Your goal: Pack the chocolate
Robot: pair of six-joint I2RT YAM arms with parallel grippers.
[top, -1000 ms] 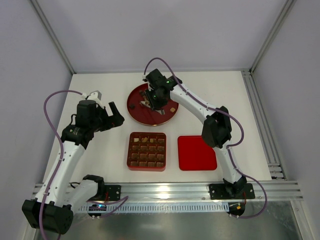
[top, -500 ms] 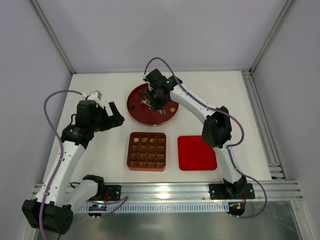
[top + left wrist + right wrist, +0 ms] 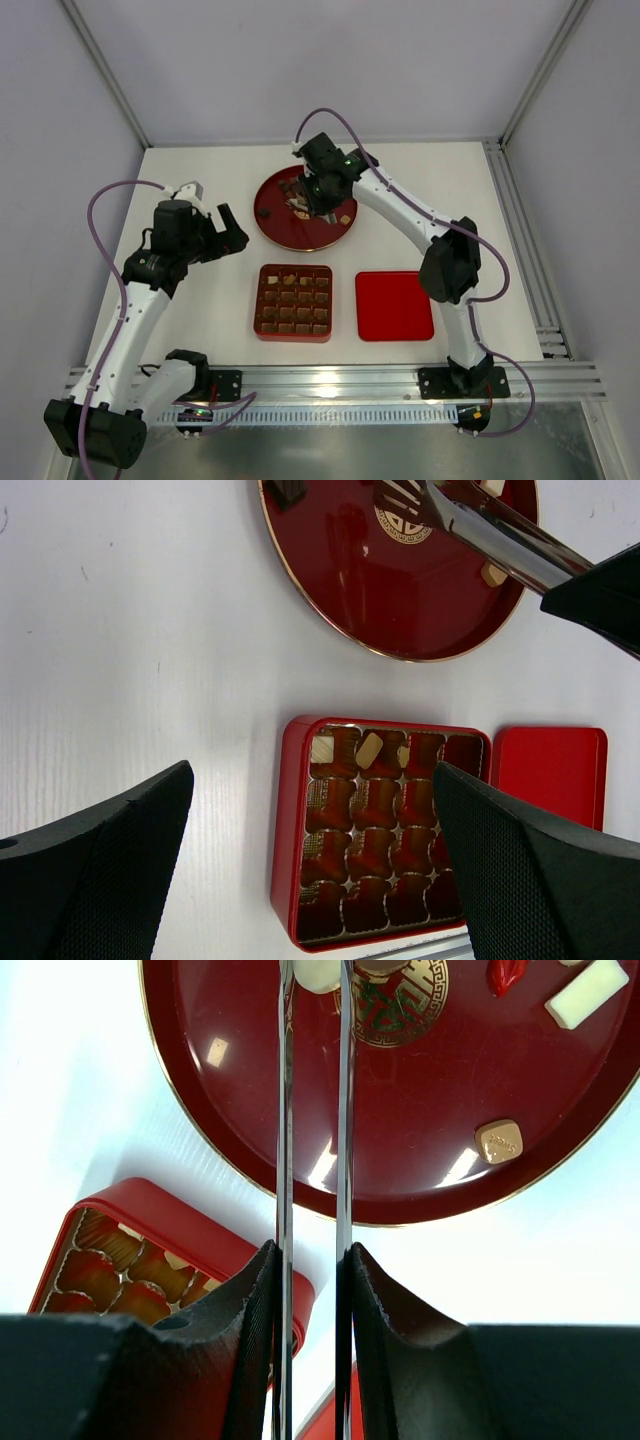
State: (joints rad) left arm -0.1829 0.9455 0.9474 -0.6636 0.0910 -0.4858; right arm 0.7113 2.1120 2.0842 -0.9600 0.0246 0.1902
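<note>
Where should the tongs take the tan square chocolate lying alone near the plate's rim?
Across two opposite flat sides of the tan square chocolate, coming straight down with the tongs. It lies flat on the plate, with bare surface all around, so both tips can likely straddle it.

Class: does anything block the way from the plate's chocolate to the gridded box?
Nothing visible does. Between the chocolate on the plate and the box lies only bare table; the lid sits beside the box.

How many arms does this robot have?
2. The left arm hangs left of the plate, end effector open; the right arm reaches over the plate, gripping tongs.
</note>
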